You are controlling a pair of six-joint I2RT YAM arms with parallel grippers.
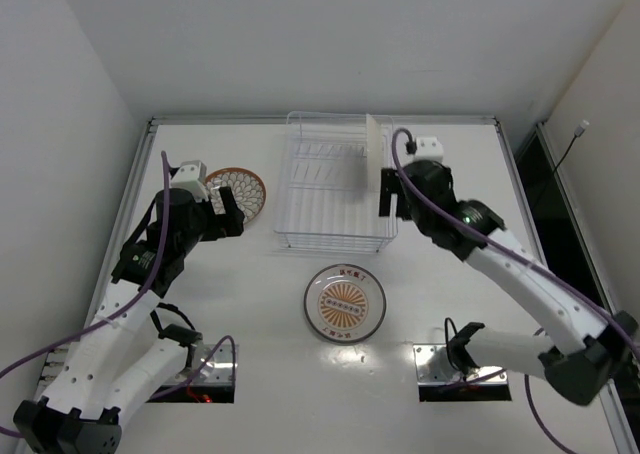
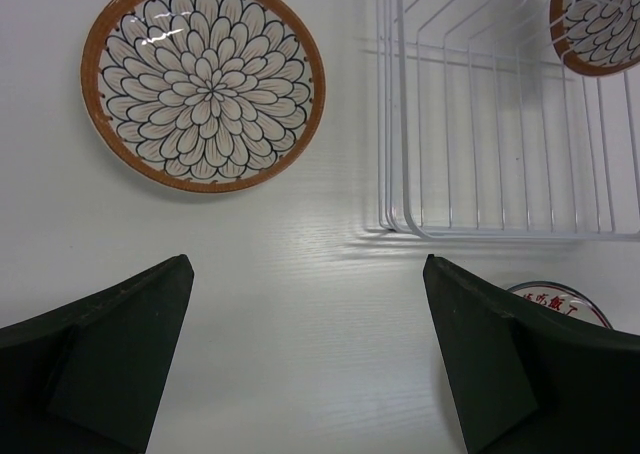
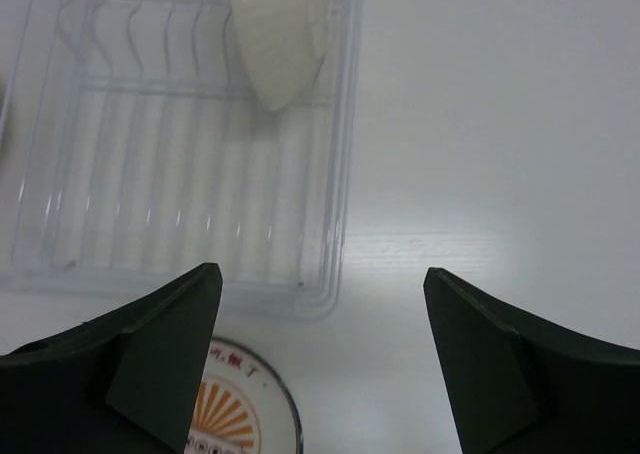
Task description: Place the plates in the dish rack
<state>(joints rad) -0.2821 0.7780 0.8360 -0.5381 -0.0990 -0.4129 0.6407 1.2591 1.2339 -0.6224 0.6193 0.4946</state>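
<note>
Dish rack (image 1: 330, 242) in the upper centre of the overhead view: clear wire basket, thin dividers in rows, left and middle slots free. One standing plate (image 1: 375, 152) already in, up on edge against the right-hand wall, pale underside showing, edge line running up and down the frame. Probably the same pose wanted for the other two.

Next down in size, sunburst plate (image 1: 345, 303): flat and face up on the table (image 1: 260, 314), lower centre of the frame, just below the rack's near edge. Orange rays, pale rim with a thin dark edge. Roughly midway between the arms, only a sliver of it peeking in at the bottom of each wrist view.

Then the lattice plate (image 1: 243, 189): flat, face up, just left of the rack, orange rim around a white petal pattern. In the left wrist view, filling the upper left, up and to the left of the fingers (image 2: 110, 364), rack off to the upper right. Round, so no long axis to line up on.

Left gripper (image 1: 222, 217) right at that plate's lower edge, spread wide, nothing held. Clearly the nearer arm, but not looking like the one to make the next pick.

Right gripper (image 1: 390, 196) just beside the rack's right wall, close to the standing plate, also spread wide and empty-handed.
</note>
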